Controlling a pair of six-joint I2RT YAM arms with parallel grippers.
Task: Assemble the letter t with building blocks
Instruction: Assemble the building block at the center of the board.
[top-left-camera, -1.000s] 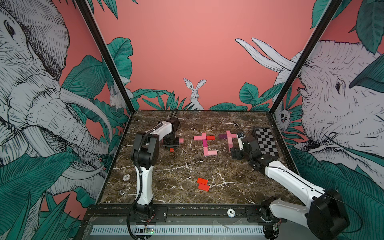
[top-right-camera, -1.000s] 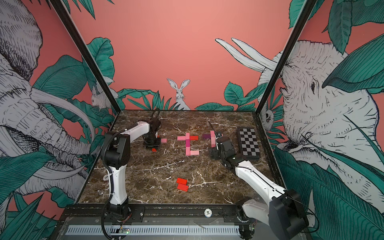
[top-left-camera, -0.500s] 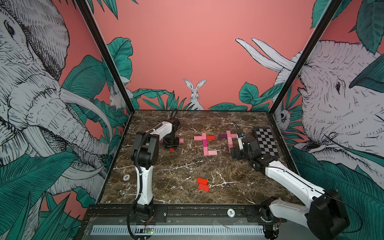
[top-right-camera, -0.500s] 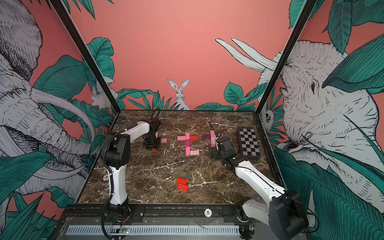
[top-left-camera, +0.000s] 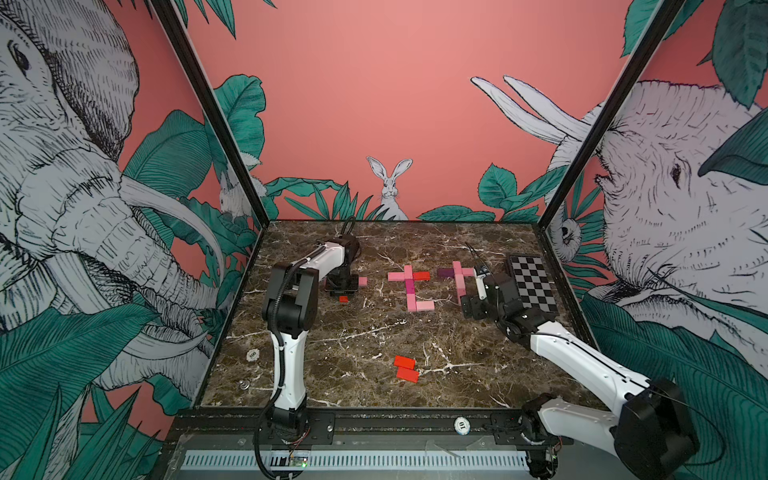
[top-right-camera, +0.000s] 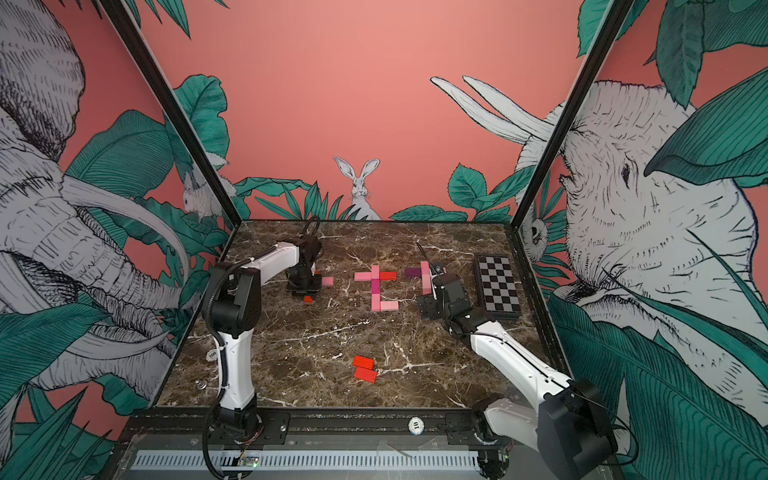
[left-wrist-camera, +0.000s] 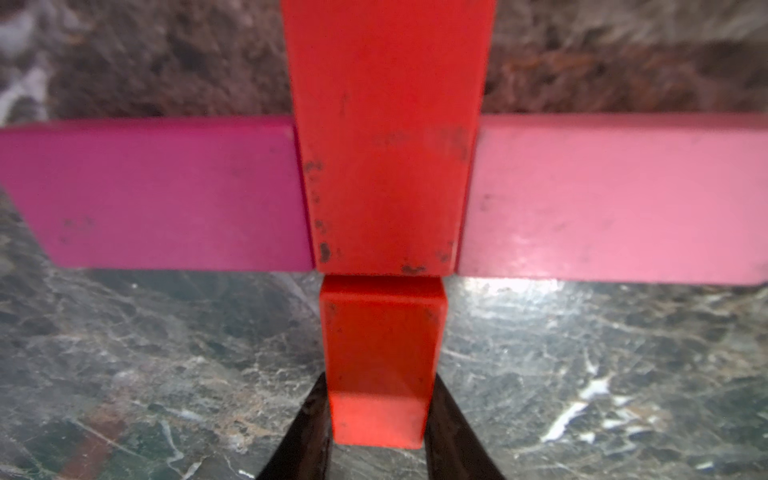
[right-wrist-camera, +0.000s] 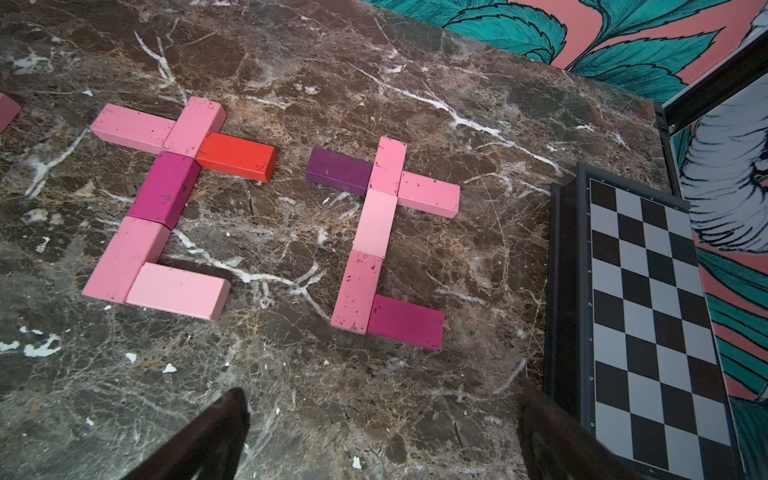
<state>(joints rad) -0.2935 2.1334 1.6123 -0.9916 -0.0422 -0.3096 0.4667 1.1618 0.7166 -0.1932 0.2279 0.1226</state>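
Pinching red block (left-wrist-camera: 380, 345), left tool (left-wrist-camera: 380, 401) beside stem (left-wrist-camera: 386, 145)

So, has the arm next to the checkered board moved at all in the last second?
No. The right end effector stays open in the same spot, close beside the long edge of the checkered board, with no shift against it.

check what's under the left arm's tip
The left fingers grip a red block lined up with a cross: long red block, magenta block, pink block. In both top views the arm hides most of it.
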